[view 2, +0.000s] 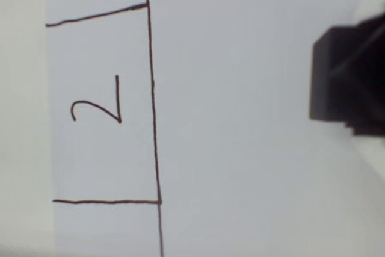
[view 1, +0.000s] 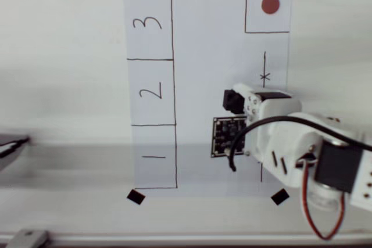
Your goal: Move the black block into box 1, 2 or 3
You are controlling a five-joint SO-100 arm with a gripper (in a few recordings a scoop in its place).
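White paper sheet (view 1: 203,56), pale table (view 1: 58,56), black block (view 1: 232,100)

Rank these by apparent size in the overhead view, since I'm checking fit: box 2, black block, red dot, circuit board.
1. box 2
2. circuit board
3. black block and red dot: look alike in size; the block is partly hidden by the arm.

From the overhead view I see the paper sheet (view 1: 203,27) on the tabletop (view 1: 58,56). Boxes 3 (view 1: 149,24), 2 (view 1: 151,92) and 1 (view 1: 153,156) run down its left edge. The black block (view 1: 232,101) is in my gripper, right of box 2, with the circuit board (view 1: 228,136) just below it.
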